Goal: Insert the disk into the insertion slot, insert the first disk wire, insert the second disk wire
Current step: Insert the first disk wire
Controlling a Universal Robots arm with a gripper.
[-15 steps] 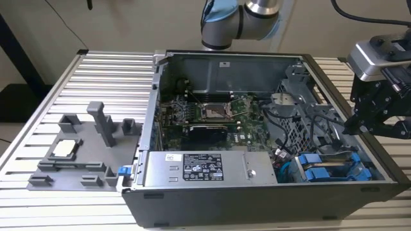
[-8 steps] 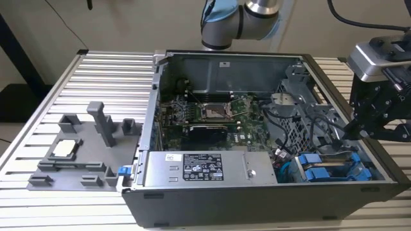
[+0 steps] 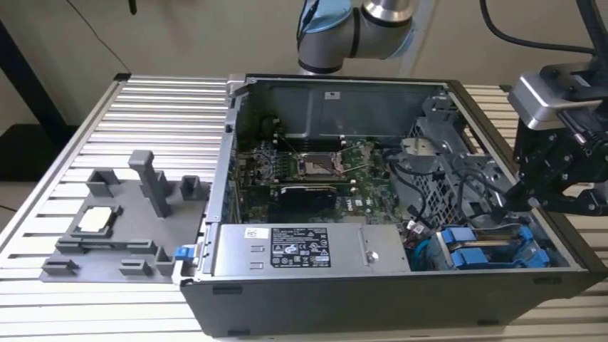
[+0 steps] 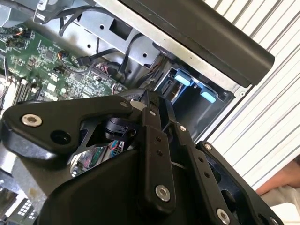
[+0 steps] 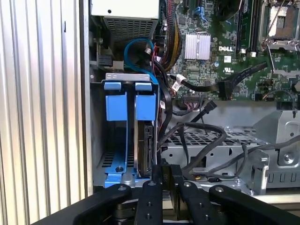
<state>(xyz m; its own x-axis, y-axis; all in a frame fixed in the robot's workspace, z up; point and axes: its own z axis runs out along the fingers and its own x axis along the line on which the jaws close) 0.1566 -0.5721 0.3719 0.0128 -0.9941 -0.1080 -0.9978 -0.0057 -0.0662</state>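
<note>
The disk [image 5: 147, 136] stands on edge inside the insertion slot [image 5: 140, 76] of the grey drive cage. Its blue carrier tab is level with that of the second blue-framed drive [image 5: 116, 107], which sits just beside it on the side nearer the case wall. The pincer [image 5: 161, 168] hovers close to the end of the disk farthest from the tabs, its fingers drawn narrow, almost together; I cannot tell whether they pinch anything. Black cables [image 5: 197, 136] trail past the fingertips across the perforated cage, and a blue cable [image 5: 138, 50] loops beyond the tabs toward the power supply [image 3: 295, 249]. In the exterior view the cage fills a corner of the open computer case [image 3: 332, 310] at the exterior view's right, beside the motherboard [image 3: 314, 167]. The case rests on a slatted metal table [image 3: 161, 107], and a grey fixture tray [image 3: 119, 246] lies at the exterior view's left.
</note>
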